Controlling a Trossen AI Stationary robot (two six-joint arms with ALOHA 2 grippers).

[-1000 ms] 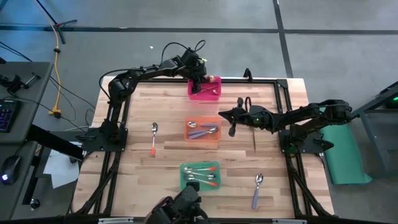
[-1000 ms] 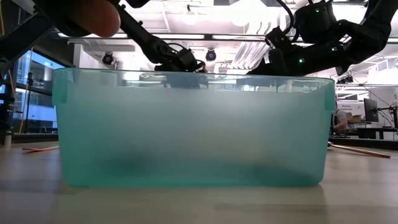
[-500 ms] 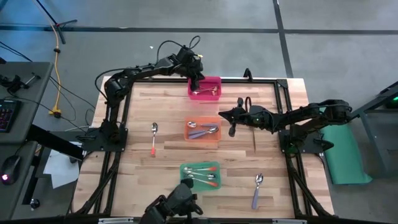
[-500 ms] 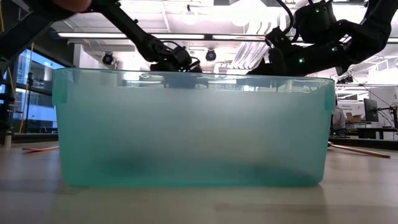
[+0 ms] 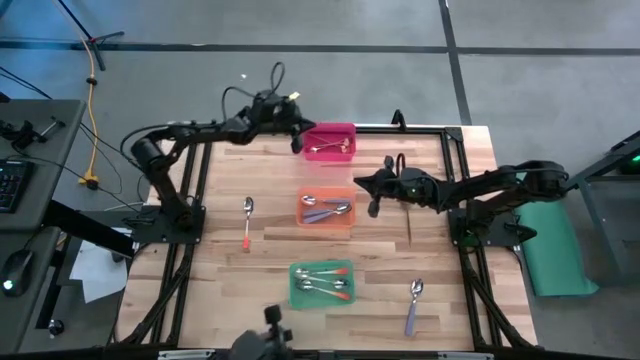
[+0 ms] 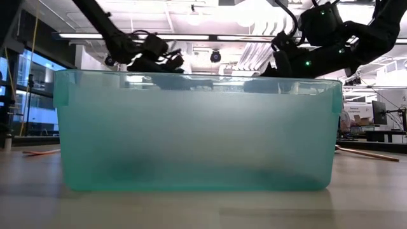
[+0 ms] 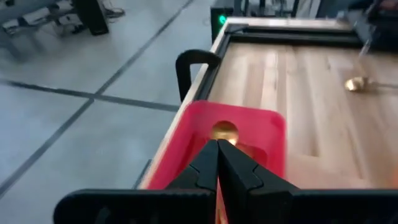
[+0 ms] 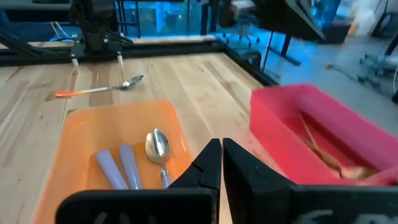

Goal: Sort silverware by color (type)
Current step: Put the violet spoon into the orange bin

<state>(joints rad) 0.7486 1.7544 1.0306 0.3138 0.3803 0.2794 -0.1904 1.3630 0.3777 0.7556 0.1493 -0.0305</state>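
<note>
I see a pink bin (image 5: pixel 330 142) with gold spoons (image 5: pixel 327 149), an orange bin (image 5: pixel 325 208), a green bin (image 5: pixel 321 283), and a pale wood-grain surface (image 5: pixel 230 190).

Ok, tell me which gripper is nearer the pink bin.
Left. The left gripper sits shut at the pink bin's left edge; the right gripper hovers shut beside the orange bin, farther off.

Open tabletop (image 5: pixel 230 290) left of the three-bin column (image 5: pixel 325 207).
</note>
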